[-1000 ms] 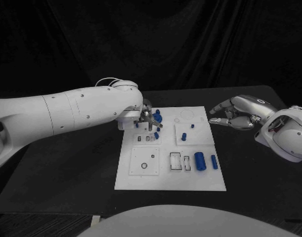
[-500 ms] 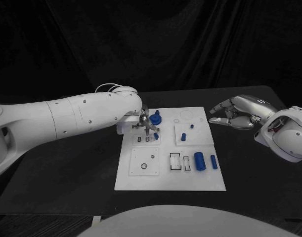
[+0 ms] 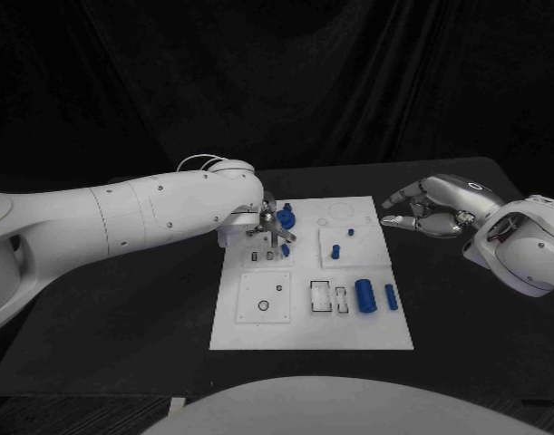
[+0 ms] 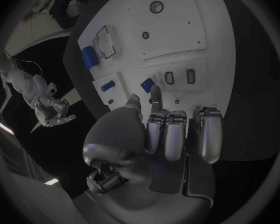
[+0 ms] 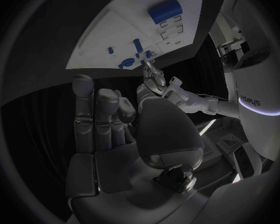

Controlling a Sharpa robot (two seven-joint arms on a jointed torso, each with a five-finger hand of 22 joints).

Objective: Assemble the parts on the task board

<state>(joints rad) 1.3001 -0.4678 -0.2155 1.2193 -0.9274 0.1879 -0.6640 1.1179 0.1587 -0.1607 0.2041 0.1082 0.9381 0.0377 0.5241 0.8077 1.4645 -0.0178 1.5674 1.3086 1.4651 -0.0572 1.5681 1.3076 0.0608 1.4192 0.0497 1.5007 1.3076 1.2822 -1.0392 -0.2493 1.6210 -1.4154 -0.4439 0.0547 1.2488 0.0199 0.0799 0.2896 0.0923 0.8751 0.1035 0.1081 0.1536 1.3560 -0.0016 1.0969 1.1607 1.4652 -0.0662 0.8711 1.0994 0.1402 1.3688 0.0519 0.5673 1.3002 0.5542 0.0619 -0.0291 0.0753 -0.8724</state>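
Note:
The white task board [image 3: 257, 331] lies in the middle of the black table. My left hand [image 3: 267, 228] hovers over its far left part, above two small slots [image 4: 179, 77]. Thumb and one finger [image 4: 155, 92] point down close together with a speck of blue, seemingly a small blue part, between them; the other fingers are curled. A small blue peg [image 3: 285, 249] stands beside the slots. A round blue part [image 3: 287, 216] sits just beyond the hand. My right hand [image 3: 424, 210] hangs off the board's far right corner, fingers curled in, holding nothing.
Two short blue parts [image 3: 335, 251] sit mid-board. A thick blue cylinder [image 3: 365, 295] and a slim blue one [image 3: 391, 296] lie near the board's right edge, beside rectangular cut-outs [image 3: 321, 293]. Bare black table surrounds the board.
My left arm has swung slightly towards the board's middle, carrying the hand a little nearer over the slots. The right hand has not moved.

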